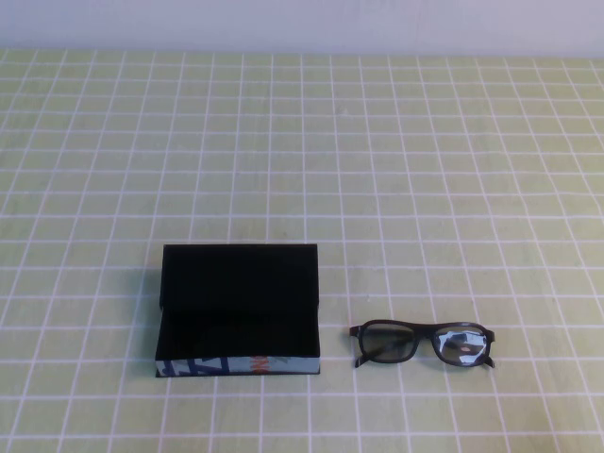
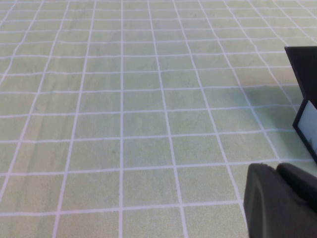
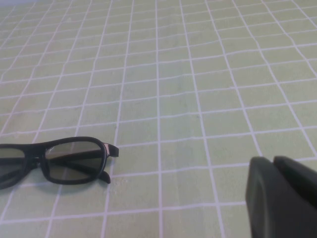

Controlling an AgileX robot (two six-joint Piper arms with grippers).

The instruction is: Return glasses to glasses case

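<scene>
The glasses (image 1: 427, 340) lie on the checked cloth, black rims, arms folded, just right of the glasses case (image 1: 236, 365). The case is open and empty, its flat lid raised at the back, its blue-grey front edge toward me. Neither arm shows in the high view. In the left wrist view my left gripper (image 2: 276, 168) is shut and empty, low over the cloth, with the case's end (image 2: 303, 79) a short way ahead of it. In the right wrist view my right gripper (image 3: 272, 161) is shut and empty, with the glasses (image 3: 74, 153) ahead and to one side.
A green cloth with a white grid (image 1: 377, 170) covers the whole table. A pale wall (image 1: 302, 24) runs along the far edge.
</scene>
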